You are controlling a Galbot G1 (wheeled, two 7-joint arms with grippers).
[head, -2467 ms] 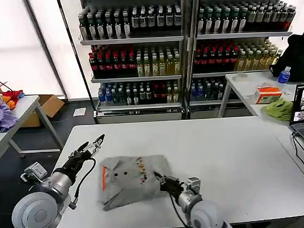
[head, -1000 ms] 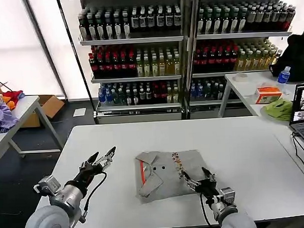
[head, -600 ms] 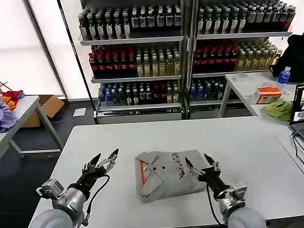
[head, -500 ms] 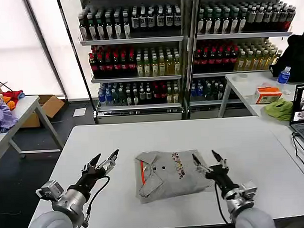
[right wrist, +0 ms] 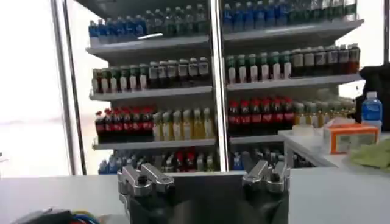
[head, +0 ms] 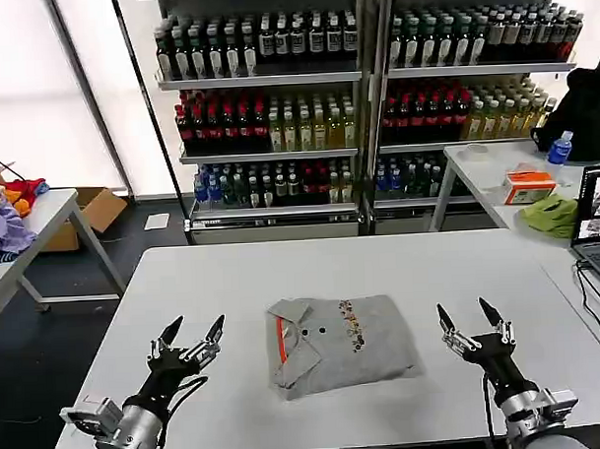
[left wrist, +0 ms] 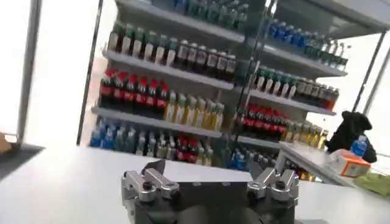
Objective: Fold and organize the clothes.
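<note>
Bright daylight from blown-out windows; wrist views soft; shadows faint.

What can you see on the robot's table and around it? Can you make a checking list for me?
Surface: white table, flat, bare around the cloth.
Job's things: one folded grey shirt at the middle of the table, collar and orange placket facing up, print on the chest.
Clutter: nothing seen on this table.
Grippers: left gripper open, raised left of the shirt, not touching it; right gripper open, raised right of the shirt, also apart.
Cables: black cable at the right edge, near a laptop.
Surroundings: shelves of drink bottles behind; side table with an orange box and green cloth.
</note>
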